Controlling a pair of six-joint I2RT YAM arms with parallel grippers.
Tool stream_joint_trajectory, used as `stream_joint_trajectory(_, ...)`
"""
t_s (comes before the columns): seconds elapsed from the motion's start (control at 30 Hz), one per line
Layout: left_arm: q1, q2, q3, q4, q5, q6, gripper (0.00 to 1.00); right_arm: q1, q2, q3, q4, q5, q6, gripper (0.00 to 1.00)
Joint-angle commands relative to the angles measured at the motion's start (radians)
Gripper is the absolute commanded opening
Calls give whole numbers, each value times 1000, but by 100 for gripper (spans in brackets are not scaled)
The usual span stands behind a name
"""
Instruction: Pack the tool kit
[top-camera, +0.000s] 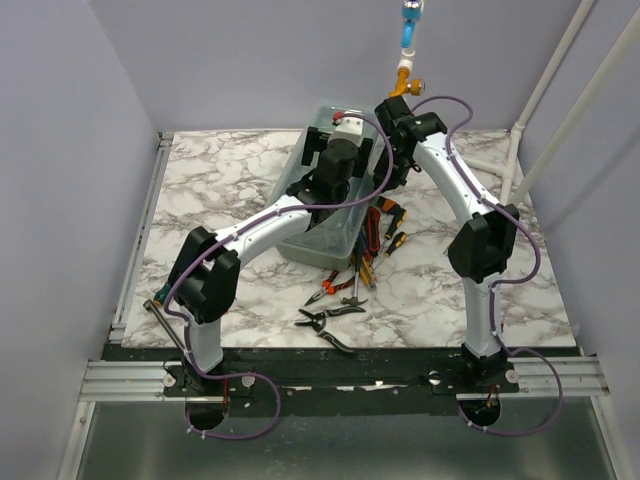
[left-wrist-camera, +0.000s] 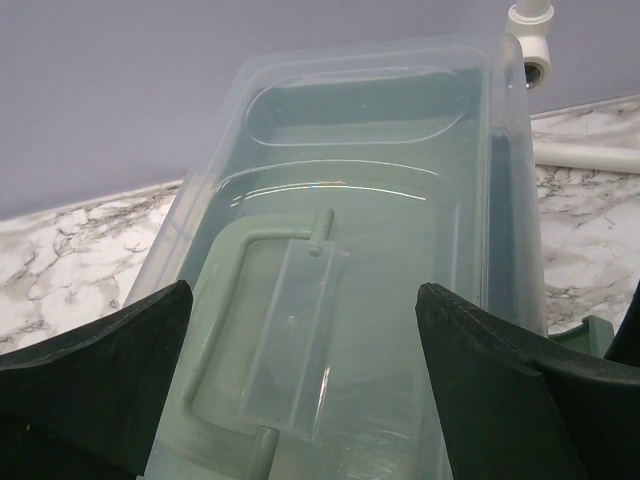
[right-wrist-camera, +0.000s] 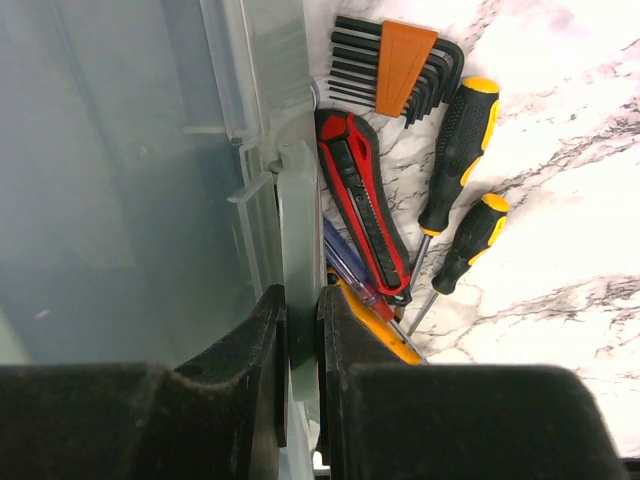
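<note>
Box: your clear tool box (top-camera: 312, 238) sits at the far middle of the desk (top-camera: 450, 300).
Left gripper (left-wrist-camera: 305, 300): you have it over the box lid and its green handle (left-wrist-camera: 222, 300), jaws wide, holding nothing.
Right gripper (right-wrist-camera: 300, 310): narrow, pinched on the green latch (right-wrist-camera: 298, 230) at the box's right side.
In the way: a red knife (right-wrist-camera: 362, 205) lies just beside that latch. Beyond the knife are hex keys (right-wrist-camera: 395, 65) and two yellow-black screwdrivers (right-wrist-camera: 455, 150).
Near side of box: pliers (top-camera: 335, 290) lie loose.
</note>
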Motion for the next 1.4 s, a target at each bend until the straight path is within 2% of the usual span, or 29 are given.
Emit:
stream_joint_trajectory(0.0, -62, 155, -133, -425, 74, 87, 98, -12, -51, 202, 171, -94, 100, 1)
stream_joint_trajectory(0.1, -74, 159, -145, -409, 44, 100, 99, -16, -41, 230, 109, -48, 112, 1)
stream_joint_trajectory(0.23, -71, 163, -132, -421, 53, 103, 98, -22, -65, 178, 146, -72, 75, 1)
stream_joint_trajectory(0.47, -16, 112, -93, -463, 134, 81, 98, -22, -218, -131, 340, -50, 36, 1)
stream_joint_trajectory(0.53, -7, 70, -72, -474, 143, 84, 98, -23, -249, -211, 383, -53, 37, 11)
stream_joint_trajectory(0.6, 4, 24, -31, -502, 167, 91, 98, -24, -269, -262, 413, -54, 35, 33)
stream_joint_trajectory(0.7, 21, -30, 52, -575, 214, 95, 98, -24, -290, -310, 428, -37, 26, 54)
stream_joint_trajectory(0.93, 83, -108, 202, -712, 393, 52, 98, -32, -373, -430, 480, 26, -10, 55)
stream_joint_trajectory(1.07, 135, -148, 182, -731, 516, 2, 98, -37, -440, -535, 576, 6, -44, 56)
stream_joint_trajectory(1.2, 170, -164, 164, -728, 569, -7, 96, -37, -522, -670, 712, -15, -68, 58)
stream_joint_trajectory(1.37, 209, -137, 222, -765, 560, -29, 93, -37, -609, -822, 893, -87, -96, 71)
